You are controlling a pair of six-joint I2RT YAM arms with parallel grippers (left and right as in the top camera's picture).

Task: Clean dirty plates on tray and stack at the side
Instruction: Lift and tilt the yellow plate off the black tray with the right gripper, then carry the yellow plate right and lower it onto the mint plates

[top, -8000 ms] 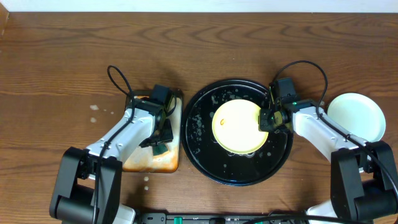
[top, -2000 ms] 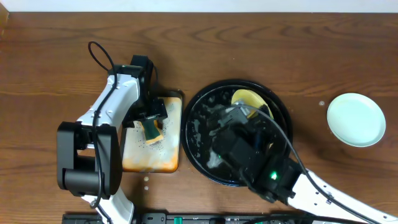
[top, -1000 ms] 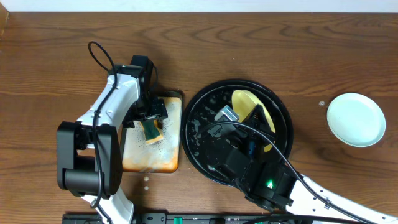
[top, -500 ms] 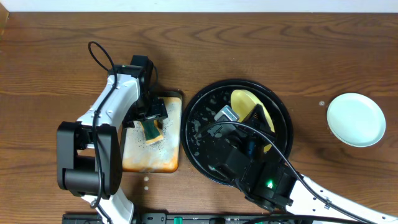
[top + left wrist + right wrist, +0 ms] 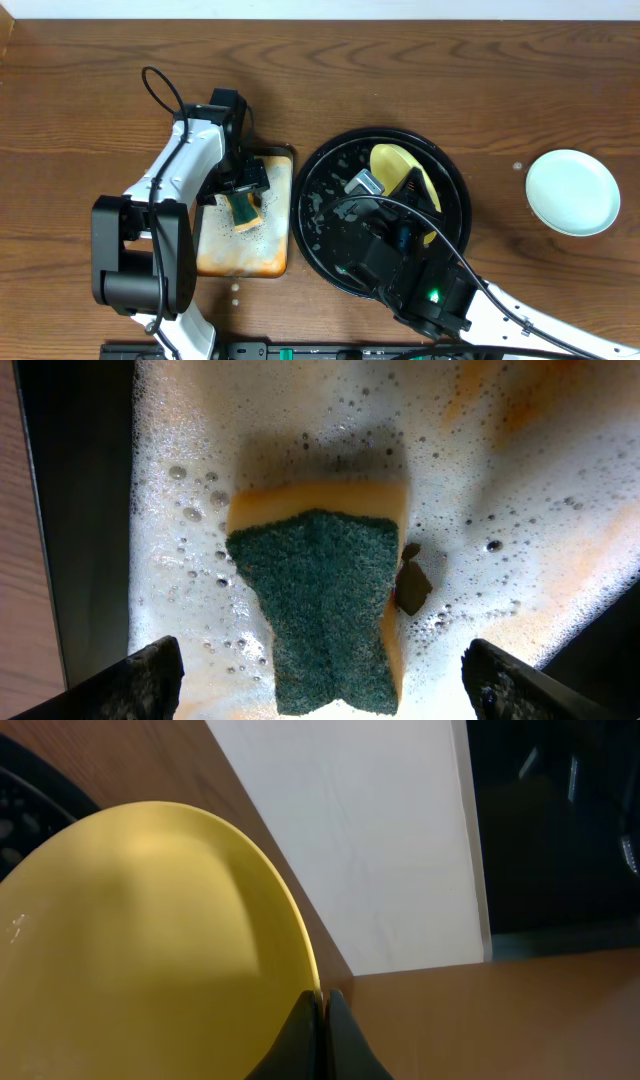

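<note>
Risks dropping yellow plate, rim-pinched in right gripper, onto tray; holds left gripper wide over sponge.

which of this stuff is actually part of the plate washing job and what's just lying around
Job: yellow plate, tilted over the black tray in the right gripper; mint plate at the side; sponge; soapy tray under it.

Lying about: dark scrap beside the sponge; pale speck on the table.

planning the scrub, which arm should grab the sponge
Left: the left end effector hangs open over the sponge, while the right end effector is shut on the yellow plate.
</note>
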